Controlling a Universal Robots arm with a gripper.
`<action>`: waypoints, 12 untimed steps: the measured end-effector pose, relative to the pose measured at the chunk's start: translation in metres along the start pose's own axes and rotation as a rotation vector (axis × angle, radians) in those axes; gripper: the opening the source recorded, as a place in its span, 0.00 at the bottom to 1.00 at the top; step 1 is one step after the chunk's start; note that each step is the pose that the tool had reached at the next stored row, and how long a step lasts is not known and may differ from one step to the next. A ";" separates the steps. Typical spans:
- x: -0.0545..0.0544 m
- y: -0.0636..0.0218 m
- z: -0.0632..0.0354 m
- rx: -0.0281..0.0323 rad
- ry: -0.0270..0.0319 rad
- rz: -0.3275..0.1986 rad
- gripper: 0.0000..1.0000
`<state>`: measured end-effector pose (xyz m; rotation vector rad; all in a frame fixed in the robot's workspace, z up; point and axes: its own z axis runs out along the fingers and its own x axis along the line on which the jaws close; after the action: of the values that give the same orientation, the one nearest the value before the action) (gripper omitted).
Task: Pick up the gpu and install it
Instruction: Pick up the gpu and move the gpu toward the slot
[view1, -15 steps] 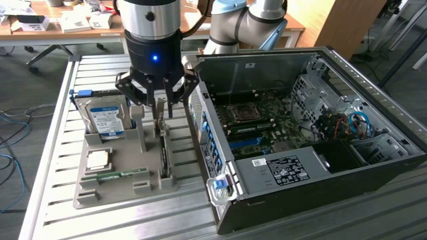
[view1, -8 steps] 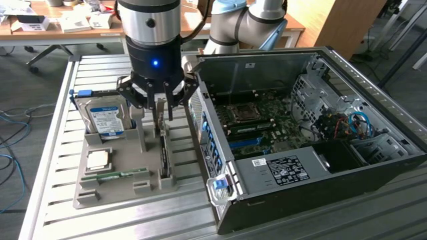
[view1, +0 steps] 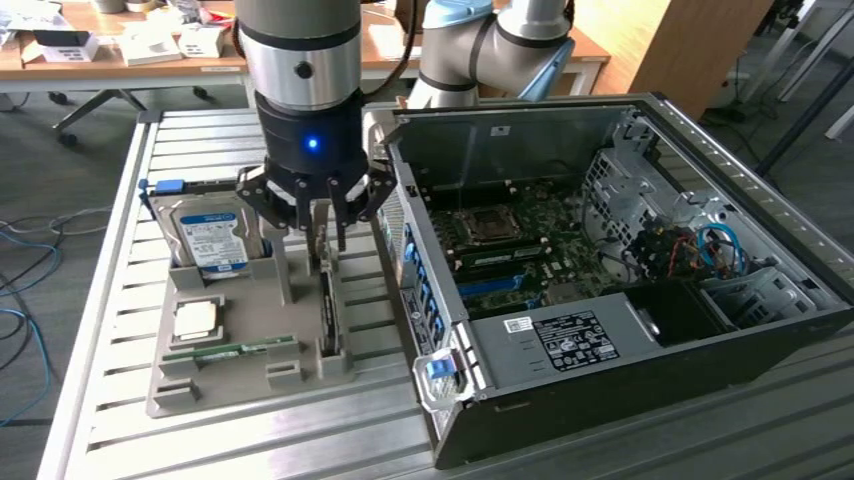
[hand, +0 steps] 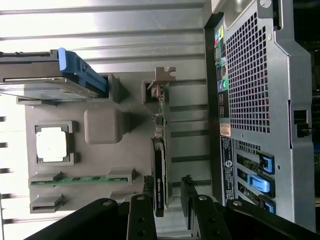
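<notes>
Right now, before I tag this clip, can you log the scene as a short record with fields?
gripper: open, one finger on each side of the gpu, not clamped
gpu: standing on edge in its slot of the grey holder, not lifted
other parts in holder: hard drive, processor, memory stick
computer case: lying open, on the exterior view's right of the holder
task state: gpu not yet picked up

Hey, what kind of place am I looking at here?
Most likely a robotics lab or workshop bench for computer assembly: a robot arm over a slatted metal table, an open computer case, and a grey fixture holding parts such as a hard drive.
</notes>
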<state>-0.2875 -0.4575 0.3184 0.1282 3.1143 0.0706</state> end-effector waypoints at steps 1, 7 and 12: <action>0.000 -0.0001 0.0018 0.0000 0.0000 0.000 0.36; 0.000 -0.0004 0.0081 0.0000 0.0000 0.000 0.36; 0.000 -0.0004 0.0081 0.0000 0.0000 0.000 0.42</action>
<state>-0.2875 -0.4574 0.3103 0.1282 3.1143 0.0705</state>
